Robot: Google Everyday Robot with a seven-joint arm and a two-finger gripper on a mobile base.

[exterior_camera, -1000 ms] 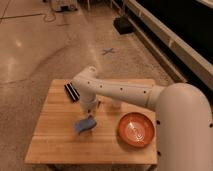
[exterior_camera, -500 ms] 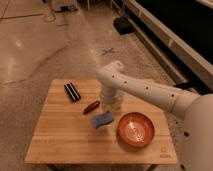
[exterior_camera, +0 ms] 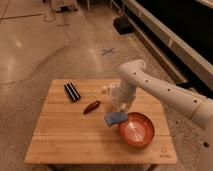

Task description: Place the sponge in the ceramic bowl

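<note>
Presently the sponge (exterior_camera: 115, 118) is being gripped by the tool (exterior_camera: 120, 108) at the ceramic bowl's (exterior_camera: 141, 136) rim, for release inside.

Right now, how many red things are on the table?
2: the pepper mid-table; the bowl right of it, nearer us. The claw holds the sponge at the bowl's rim. The arm could hide more.

One camera looking down from high up, sitting close to the wooden table (exterior_camera: 60, 142), facing the floor (exterior_camera: 40, 45) behind it, gripper (exterior_camera: 119, 110) hanging over the table near the ceramic bowl (exterior_camera: 137, 132).
</note>
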